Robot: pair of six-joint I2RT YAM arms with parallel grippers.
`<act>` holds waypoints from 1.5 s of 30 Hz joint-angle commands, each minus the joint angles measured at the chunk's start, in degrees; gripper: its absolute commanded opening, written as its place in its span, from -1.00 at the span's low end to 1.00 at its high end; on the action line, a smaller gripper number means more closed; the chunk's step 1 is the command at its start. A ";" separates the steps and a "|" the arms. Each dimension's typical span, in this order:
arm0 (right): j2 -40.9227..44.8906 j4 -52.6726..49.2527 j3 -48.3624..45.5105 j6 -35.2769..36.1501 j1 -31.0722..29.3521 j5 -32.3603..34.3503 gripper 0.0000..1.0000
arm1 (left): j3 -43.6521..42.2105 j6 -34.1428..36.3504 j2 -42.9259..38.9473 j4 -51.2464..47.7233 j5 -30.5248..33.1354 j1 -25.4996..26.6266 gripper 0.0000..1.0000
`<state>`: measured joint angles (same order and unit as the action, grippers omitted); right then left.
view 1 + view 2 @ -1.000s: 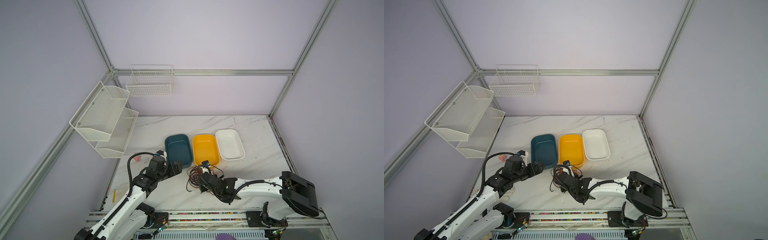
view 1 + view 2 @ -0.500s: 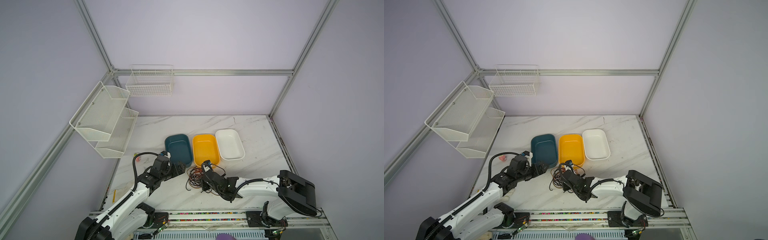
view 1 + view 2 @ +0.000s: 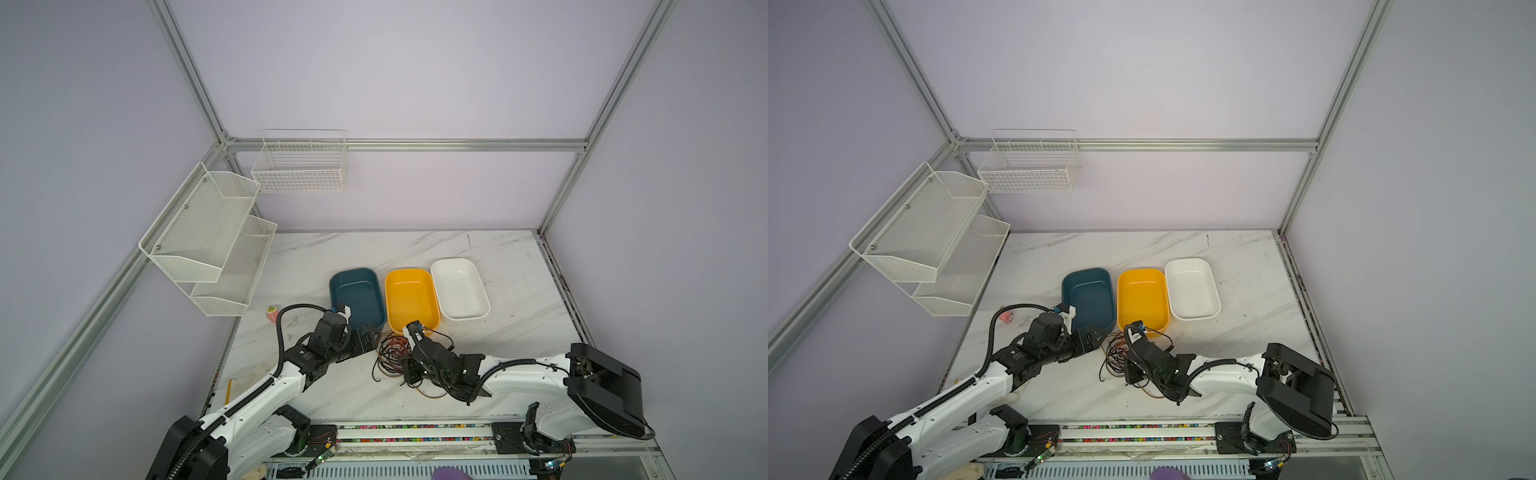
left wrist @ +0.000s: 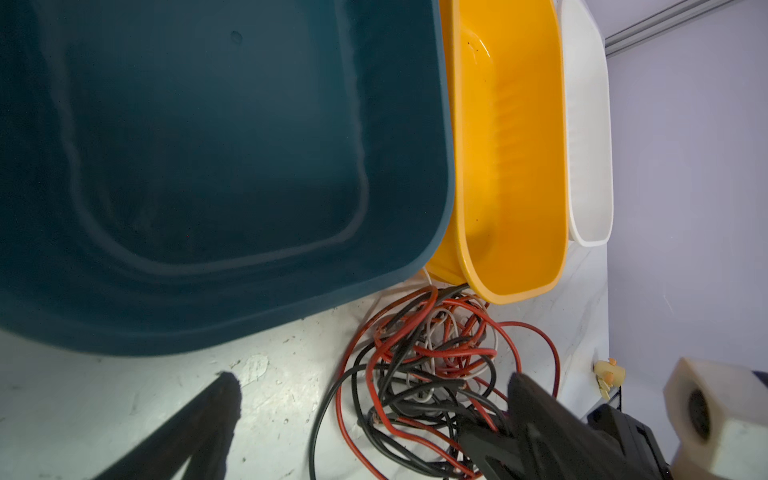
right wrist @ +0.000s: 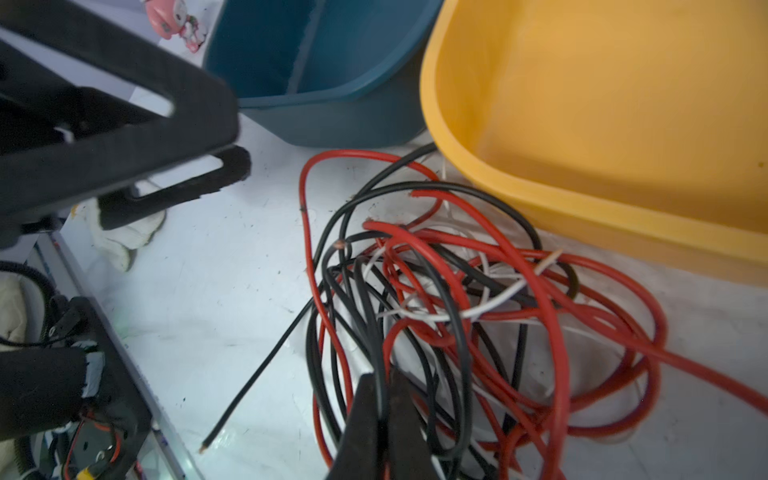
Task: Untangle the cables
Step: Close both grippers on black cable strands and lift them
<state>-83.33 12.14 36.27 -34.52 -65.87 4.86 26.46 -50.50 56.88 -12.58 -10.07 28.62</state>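
tangled thin red, black, white cables (image 5: pixel 436 299): right gripper (image 5: pixel 384 415) pinching one black strand (image 5: pixel 374 332), likely to draw it free; left gripper (image 4: pixel 374 388) gaping, ready.

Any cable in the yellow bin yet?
No, the yellow bin is empty; the cables lie tangled on the table just outside its near end.

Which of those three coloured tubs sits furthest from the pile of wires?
The white tub, at the right end of the row; the yellow tub and blue tub both border the cables.
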 commanded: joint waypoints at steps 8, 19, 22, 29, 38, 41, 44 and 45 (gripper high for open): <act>11.51 3.50 -1.23 5.91 0.34 -6.23 -1.00 | -4.78 -2.93 0.36 10.60 -4.19 0.56 0.99; 18.87 4.02 -2.67 7.79 0.31 -5.42 -1.00 | -7.31 -5.63 -0.08 20.77 -8.86 0.89 0.80; 19.50 3.87 -2.82 7.72 0.30 -4.34 -1.00 | -7.89 -6.17 -0.26 22.65 -9.44 1.11 0.58; 23.72 3.06 -3.63 5.20 0.49 3.28 -1.00 | -8.41 -6.58 -0.80 23.51 -9.36 1.20 0.11; 29.93 3.07 -4.68 3.23 1.30 7.90 -1.00 | -9.36 -6.80 -2.15 25.26 -10.34 1.33 0.25; 31.22 3.40 -4.56 3.12 1.44 6.82 -1.00 | -10.05 -6.80 -3.14 26.65 -10.68 1.35 0.33; 32.20 3.50 -4.39 3.06 1.52 5.73 -1.00 | -10.66 -6.80 -4.30 27.59 -10.75 1.32 0.36; 32.46 3.59 -4.29 3.21 1.54 5.17 -1.00 | -10.92 -6.80 -4.69 28.00 -10.66 1.35 0.37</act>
<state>-52.31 13.91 31.75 -30.81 -64.64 10.57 17.76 -57.49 53.67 11.44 -19.75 29.71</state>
